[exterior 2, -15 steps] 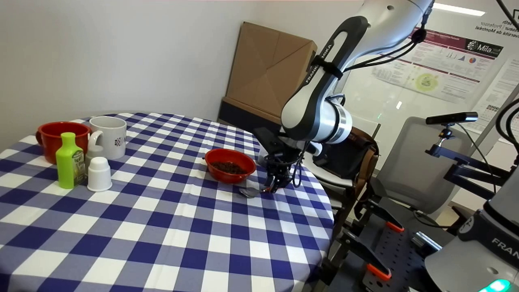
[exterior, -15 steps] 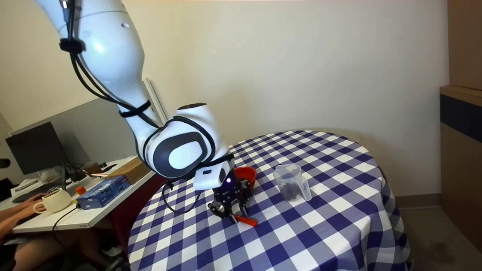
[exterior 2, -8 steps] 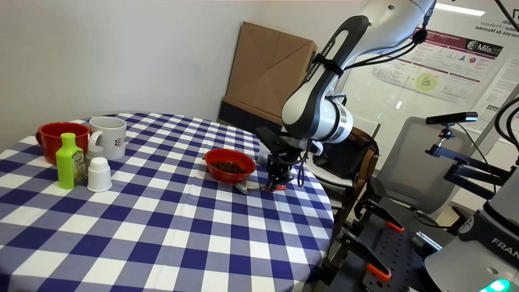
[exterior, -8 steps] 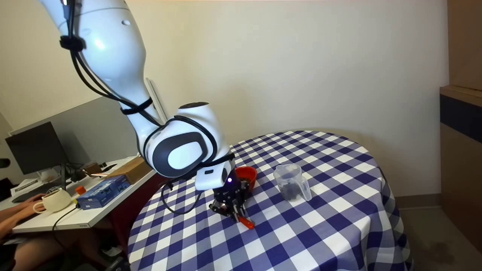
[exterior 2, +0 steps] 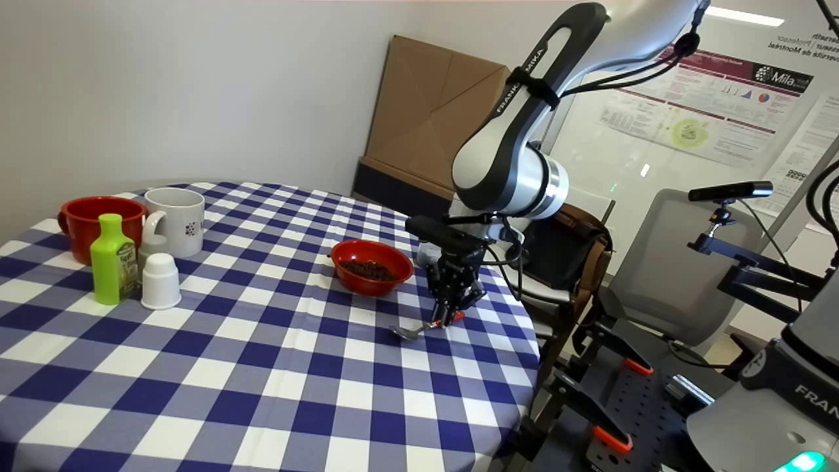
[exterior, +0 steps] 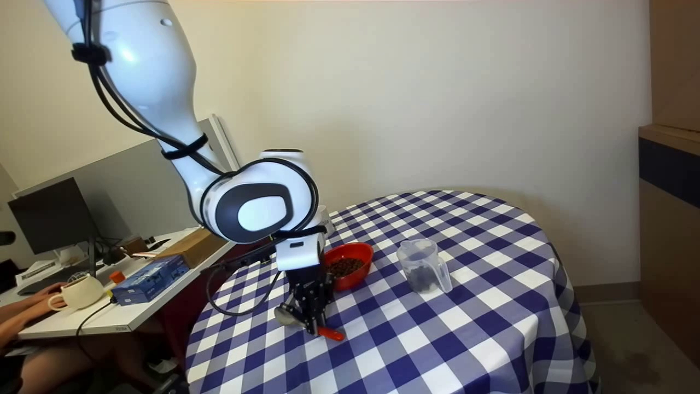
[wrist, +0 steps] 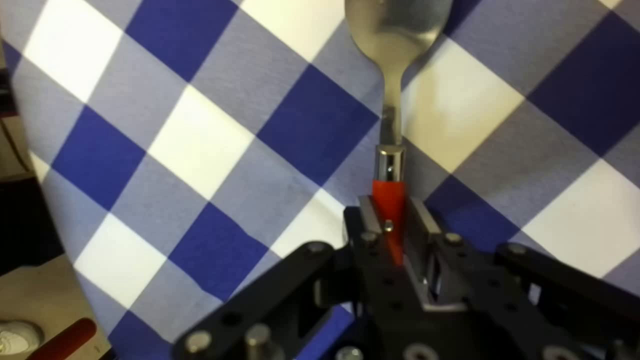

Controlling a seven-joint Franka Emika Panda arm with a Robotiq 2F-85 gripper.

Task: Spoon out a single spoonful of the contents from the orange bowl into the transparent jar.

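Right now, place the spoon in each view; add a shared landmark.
In an exterior view: spoon low, slightly left of centre, lower left of the orange bowl.
In an exterior view: spoon below centre, lower right of the orange bowl.
Wrist view: spoon right of centre, tip cut by the top edge.
Shared landmark: the pincer, closed on the spoon's red handle.

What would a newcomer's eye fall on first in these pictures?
Probably the big white arm, bent over the checked tablecloth. Next, the red-handled spoon clamped in the tool in the wrist view. Then the red-orange bowl of dark bits, near the tool in both exterior views.
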